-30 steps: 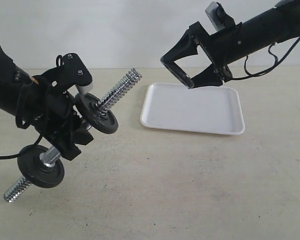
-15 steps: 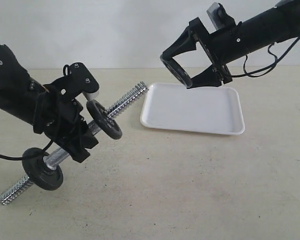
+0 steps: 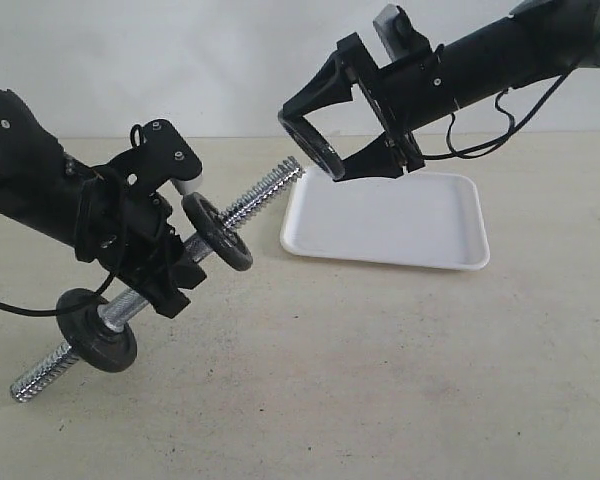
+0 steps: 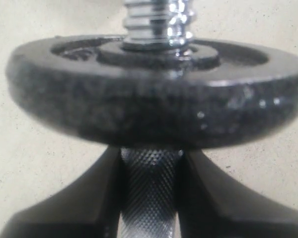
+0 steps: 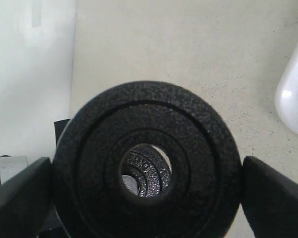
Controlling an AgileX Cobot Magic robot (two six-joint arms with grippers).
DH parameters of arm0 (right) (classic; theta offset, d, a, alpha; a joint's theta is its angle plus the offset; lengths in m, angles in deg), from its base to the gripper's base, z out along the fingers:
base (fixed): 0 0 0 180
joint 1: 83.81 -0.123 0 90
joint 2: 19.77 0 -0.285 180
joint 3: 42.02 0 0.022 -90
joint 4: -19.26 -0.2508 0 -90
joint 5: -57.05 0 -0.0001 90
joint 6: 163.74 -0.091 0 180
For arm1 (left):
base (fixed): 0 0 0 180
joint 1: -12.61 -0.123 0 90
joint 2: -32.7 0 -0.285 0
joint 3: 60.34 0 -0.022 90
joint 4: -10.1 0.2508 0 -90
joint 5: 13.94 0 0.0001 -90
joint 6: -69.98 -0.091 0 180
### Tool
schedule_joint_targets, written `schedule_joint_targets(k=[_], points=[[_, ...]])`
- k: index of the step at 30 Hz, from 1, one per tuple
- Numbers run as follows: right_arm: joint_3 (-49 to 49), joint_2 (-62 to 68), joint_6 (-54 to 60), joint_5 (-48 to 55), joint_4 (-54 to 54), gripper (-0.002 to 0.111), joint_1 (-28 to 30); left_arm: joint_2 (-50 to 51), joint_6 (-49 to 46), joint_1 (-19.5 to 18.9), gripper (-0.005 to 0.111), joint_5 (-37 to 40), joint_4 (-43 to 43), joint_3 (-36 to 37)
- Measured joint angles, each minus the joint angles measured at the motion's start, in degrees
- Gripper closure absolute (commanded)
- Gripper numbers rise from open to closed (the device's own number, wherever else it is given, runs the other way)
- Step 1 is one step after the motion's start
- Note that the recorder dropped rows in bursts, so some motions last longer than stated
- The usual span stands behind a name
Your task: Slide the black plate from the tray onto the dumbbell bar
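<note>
In the air just beyond the tray's left edge, my right gripper [image 3: 325, 160] is shut on the black plate [image 3: 313, 146]. The plate faces the threaded upper end of the dumbbell bar [image 3: 265, 196] with a small gap between them. In the right wrist view the plate [image 5: 193, 148] fills the space between the fingers [image 5: 275, 198], and the bar's end and another disc [image 5: 144, 176] show through its hole. My left gripper [image 3: 180, 265] is shut on the bar's knurled middle [image 4: 149, 198] and holds it tilted. Two black discs [image 3: 218, 232] [image 3: 101, 343] sit on the bar. The white tray [image 3: 400, 220] holds nothing.
Beige tabletop [image 3: 360, 380] runs all around, with a white wall behind it. The bar's lower threaded end [image 3: 35, 378] hangs close to the table at the front left. A black cable [image 3: 20, 310] trails from the left arm.
My right gripper has carried the plate leftward off the tray side, up to the bar's upper end. The left arm has shifted the bar slightly and lowered its tilt.
</note>
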Motion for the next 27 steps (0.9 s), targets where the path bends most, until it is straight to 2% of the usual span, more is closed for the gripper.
schedule_joint_targets(k=[16, 27], points=[[0.0, 0.0, -0.5, -0.1, -0.1, 0.108, -1.4, 0.0, 0.0, 0.0, 0.102, -3.5, -0.9, 0.0], [0.0, 0.0, -0.6, -0.1, -0.1, 0.108, -1.4, 4.1, -0.8, 0.0, 0.102, -5.0, -1.4, 0.0]])
